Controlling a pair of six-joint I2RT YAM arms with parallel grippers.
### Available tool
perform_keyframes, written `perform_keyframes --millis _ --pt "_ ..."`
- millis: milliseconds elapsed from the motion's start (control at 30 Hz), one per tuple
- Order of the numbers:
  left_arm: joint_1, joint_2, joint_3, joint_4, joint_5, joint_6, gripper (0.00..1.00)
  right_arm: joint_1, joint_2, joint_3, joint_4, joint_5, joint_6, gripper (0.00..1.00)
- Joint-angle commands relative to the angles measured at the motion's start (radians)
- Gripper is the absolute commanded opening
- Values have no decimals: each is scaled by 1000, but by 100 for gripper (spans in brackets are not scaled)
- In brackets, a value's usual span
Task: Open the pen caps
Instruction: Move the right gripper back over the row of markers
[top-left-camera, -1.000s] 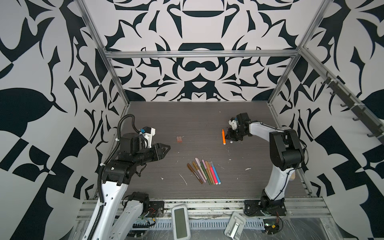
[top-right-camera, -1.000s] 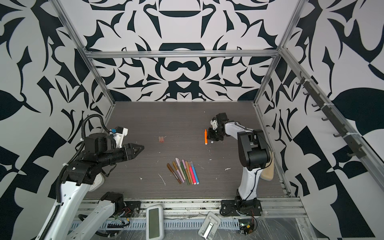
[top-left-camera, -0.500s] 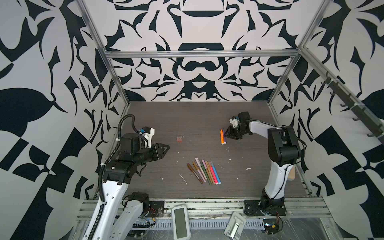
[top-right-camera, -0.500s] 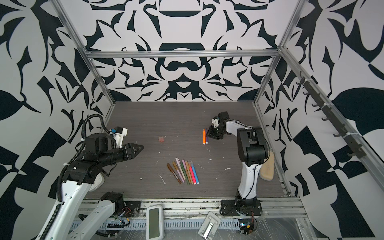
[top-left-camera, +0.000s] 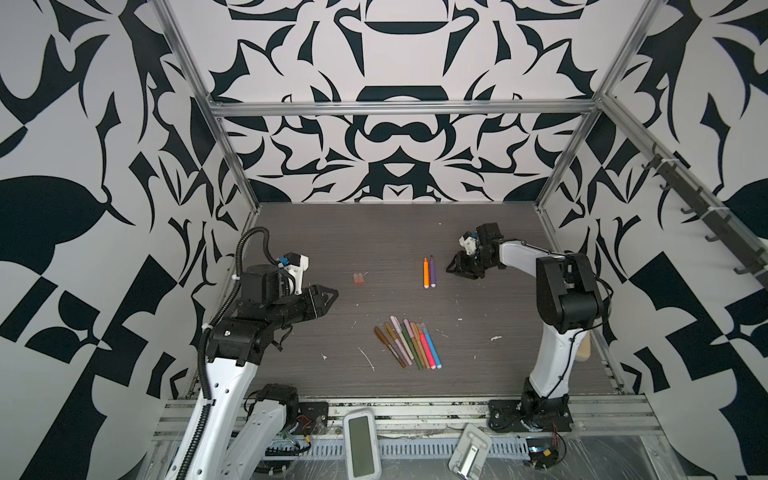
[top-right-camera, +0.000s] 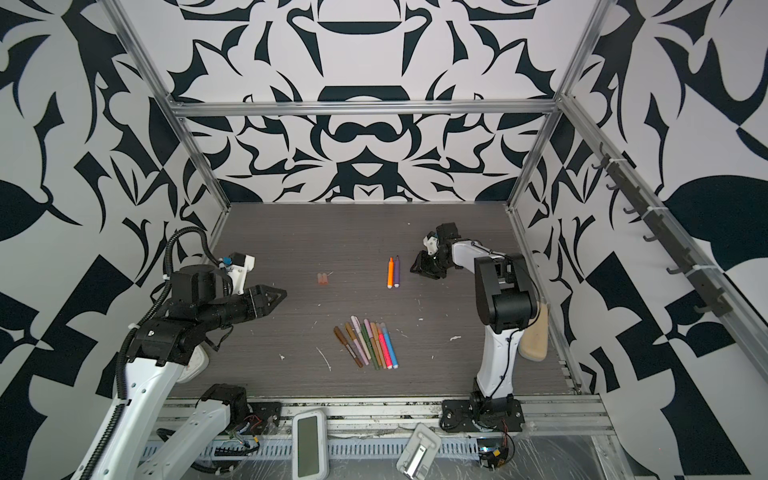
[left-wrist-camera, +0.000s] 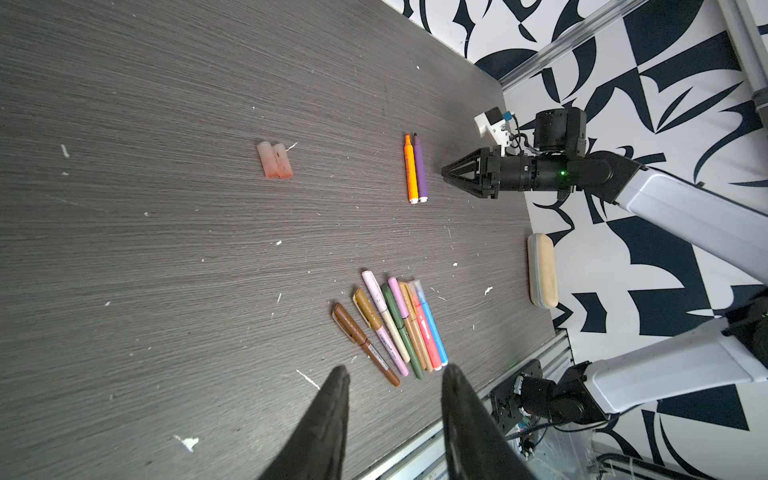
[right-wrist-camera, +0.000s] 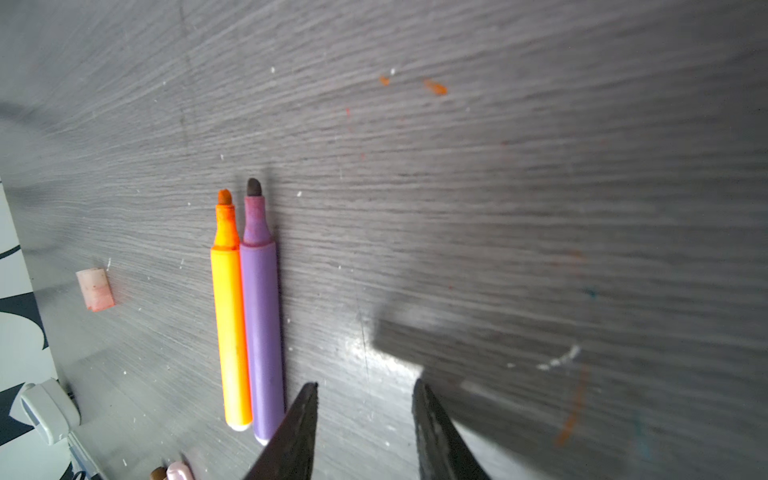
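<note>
An orange pen (top-left-camera: 426, 272) and a purple pen (top-left-camera: 432, 272) lie side by side with bare tips, also in the right wrist view as the orange pen (right-wrist-camera: 230, 324) and purple pen (right-wrist-camera: 262, 324). Two translucent pinkish pen caps (top-left-camera: 359, 278) rest to their left. Several capped pens (top-left-camera: 409, 343) lie fanned nearer the front. My right gripper (top-left-camera: 450, 269) sits low just right of the purple pen; in its wrist view the right gripper (right-wrist-camera: 365, 384) is open and empty. My left gripper (top-left-camera: 332, 296) hovers at the left; the left gripper (left-wrist-camera: 395, 370) is open, holding nothing.
A beige oblong pad (top-right-camera: 536, 332) leans at the table's right edge behind the right arm. Two white devices (top-left-camera: 361, 442) sit on the front rail. Small white scraps (top-left-camera: 368, 359) dot the dark table. Patterned walls close in on three sides.
The right gripper opened, left the purple pen lying beside the orange one and drew back a little to the right. The left arm has not moved.
</note>
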Motion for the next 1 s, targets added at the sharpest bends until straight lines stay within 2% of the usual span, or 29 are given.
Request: perform_keyframes --millis 0,133,400,533,867,967 --pt "4 0 -8 -12 12 13 41 12 -99 -31 -5 -13 14 42" --pt "4 0 -7 -17 -8 9 41 93 -180 -99 -18 50 18 42" --pt "5 -35 -5 -31 -104 -8 41 464 -310 -151 -32 368 109 41" --pt "6 -58 -8 -32 -149 -18 41 596 -343 -185 -30 454 152 41" --pt "6 -34 -6 -38 -140 -18 41 813 -577 -434 -67 555 277 39" --pt "6 -38 -8 -38 -141 -18 41 832 -640 -513 -63 565 327 38"
